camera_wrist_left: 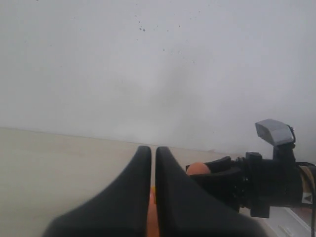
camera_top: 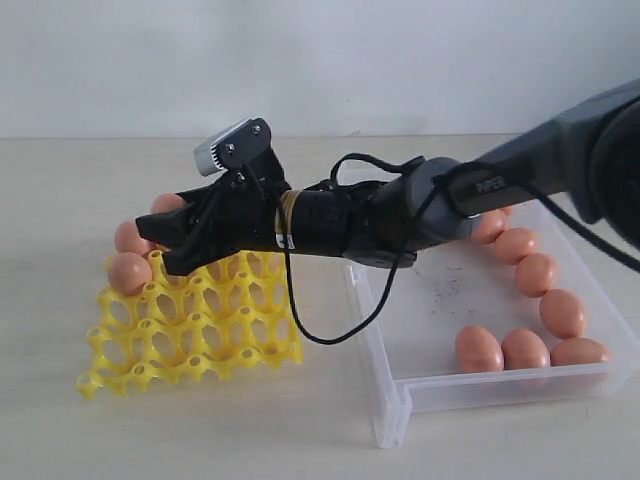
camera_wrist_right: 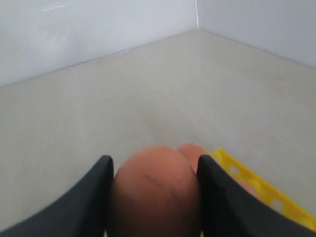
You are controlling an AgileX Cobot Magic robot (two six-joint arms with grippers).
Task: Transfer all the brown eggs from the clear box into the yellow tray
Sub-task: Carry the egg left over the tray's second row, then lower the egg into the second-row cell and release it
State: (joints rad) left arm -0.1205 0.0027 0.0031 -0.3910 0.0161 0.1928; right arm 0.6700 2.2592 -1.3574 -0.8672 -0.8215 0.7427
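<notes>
The right gripper (camera_wrist_right: 154, 162), jaws part-open, clamps one egg (camera_wrist_right: 153, 195) above the tray's (camera_top: 200, 335) upper-left corner in the exterior view, beside two seated eggs (camera_top: 130, 272). This looks like the placing step: next, lower into a free cup and release. The box (camera_top: 400, 395), lower right, holds more.

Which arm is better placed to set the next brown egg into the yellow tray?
Right. The right gripper already holds a brown egg between its fingers at the yellow tray, while the left gripper is shut.
</notes>
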